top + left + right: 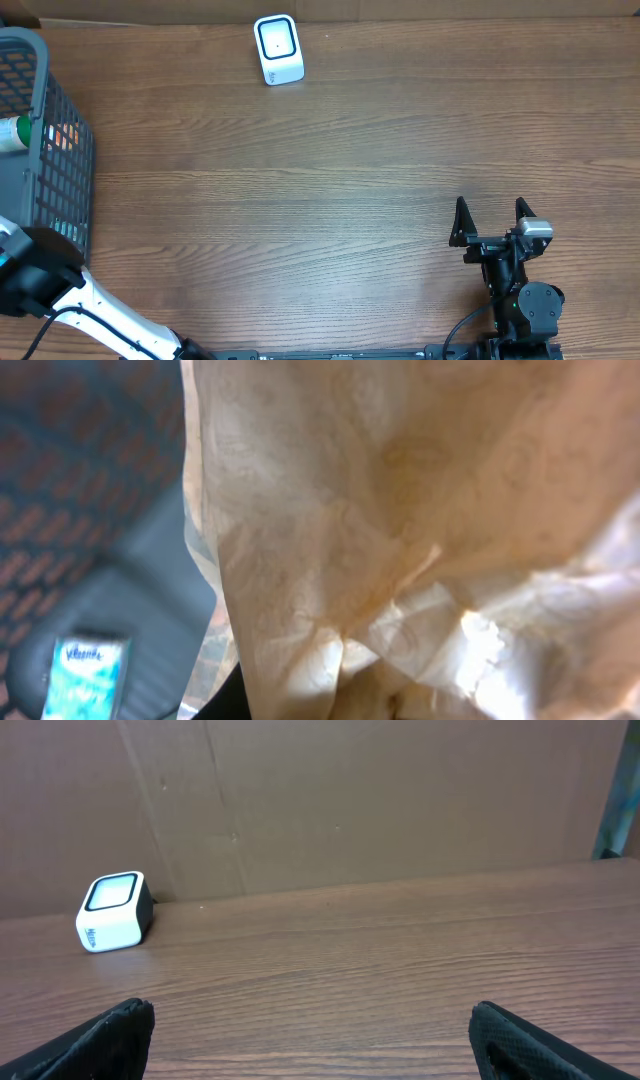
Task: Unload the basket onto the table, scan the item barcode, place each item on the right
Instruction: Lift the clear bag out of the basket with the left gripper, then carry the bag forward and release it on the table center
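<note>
A cream, crinkled plastic package, the item, fills almost the whole left wrist view, pressed close to the camera. It hides my left gripper's fingers, so their grip cannot be made out. Overhead, the left arm shows, reaching to the grey basket at the left edge. The white barcode scanner stands at the far middle of the table, also in the right wrist view. My right gripper rests at the near right, open and empty.
In the basket lie a blue tissue pack, a green-and-white item and something orange. A brown cardboard wall backs the wooden table.
</note>
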Tool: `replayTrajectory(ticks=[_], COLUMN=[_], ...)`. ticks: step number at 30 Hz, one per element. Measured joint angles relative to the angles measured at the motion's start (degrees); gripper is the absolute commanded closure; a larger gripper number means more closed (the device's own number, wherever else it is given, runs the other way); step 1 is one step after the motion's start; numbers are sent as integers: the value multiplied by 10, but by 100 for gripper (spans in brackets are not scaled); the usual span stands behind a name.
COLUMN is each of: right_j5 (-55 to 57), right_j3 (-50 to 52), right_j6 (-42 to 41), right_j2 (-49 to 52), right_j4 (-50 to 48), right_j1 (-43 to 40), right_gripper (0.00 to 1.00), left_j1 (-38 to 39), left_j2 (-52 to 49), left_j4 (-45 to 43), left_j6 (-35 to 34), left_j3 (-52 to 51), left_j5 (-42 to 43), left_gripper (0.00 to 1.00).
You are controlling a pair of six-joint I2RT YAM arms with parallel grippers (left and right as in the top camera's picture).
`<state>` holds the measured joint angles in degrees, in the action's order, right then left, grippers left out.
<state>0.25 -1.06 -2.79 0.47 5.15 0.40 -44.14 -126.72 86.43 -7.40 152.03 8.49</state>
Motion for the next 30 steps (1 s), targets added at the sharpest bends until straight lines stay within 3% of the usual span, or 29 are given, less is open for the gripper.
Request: replayTrajectory(ticks=[7,13,22,30], right_j5=[0,0,0,0], right_j3=[0,0,0,0], right_j6=[0,0,0,0], right_j2=[0,0,0,0], right_j4=[0,0,0,0], right_j1=[0,0,0,0], right_gripper=[0,0,0,0], left_j1=[39,130,335,526], left_j2=[4,35,40,40], left_j4=[101,102,102,101], left_j6=[-2,-2,0,5], left_j3=[225,266,230,26], left_j5=[89,145,166,144], left_gripper=[96,96,96,96])
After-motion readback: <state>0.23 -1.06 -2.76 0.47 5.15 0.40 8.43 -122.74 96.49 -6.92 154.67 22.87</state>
